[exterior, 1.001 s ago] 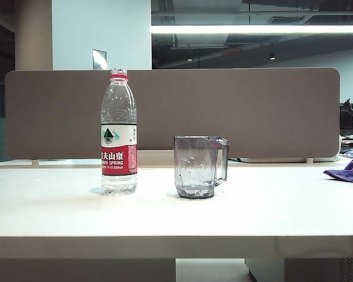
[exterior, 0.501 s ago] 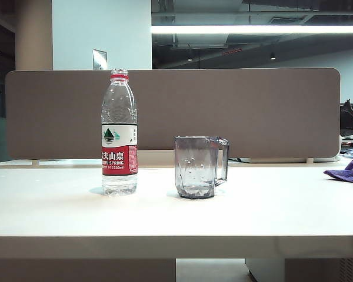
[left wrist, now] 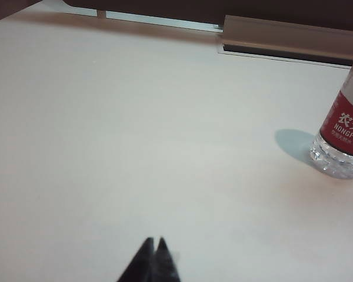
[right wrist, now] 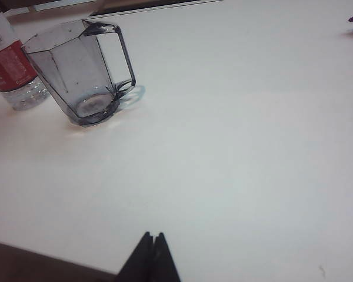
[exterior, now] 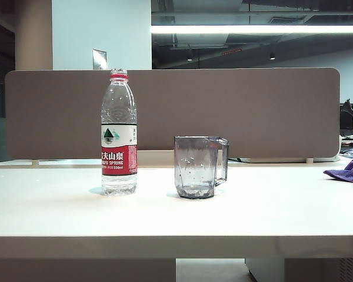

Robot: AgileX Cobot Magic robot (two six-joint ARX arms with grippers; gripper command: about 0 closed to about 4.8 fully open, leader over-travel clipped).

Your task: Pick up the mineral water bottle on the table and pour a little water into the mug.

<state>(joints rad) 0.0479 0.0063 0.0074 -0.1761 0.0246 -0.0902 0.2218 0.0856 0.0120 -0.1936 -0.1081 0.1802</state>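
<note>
Exterior view is showing the mineral water bottle (exterior: 119, 134) standing upright with its cap off on the left part of the table (exterior: 176, 218), and the mug (exterior: 200, 167) sitting just to its right, apart from it, handle pointing right. Neither arm is showing up in that shot. There's a purple cloth (exterior: 348, 168) lying at the far right edge and a brown divider panel (exterior: 235, 111) running along the back. Left wrist view has the left gripper (left wrist: 155, 245) hanging over bare table with its tips pressed together, holding nothing, bottle well off to the side. Right wrist view is showing the right gripper (right wrist: 152, 239) with tips pinched together too, near the front edge, mug and bottle well away from it.
</note>
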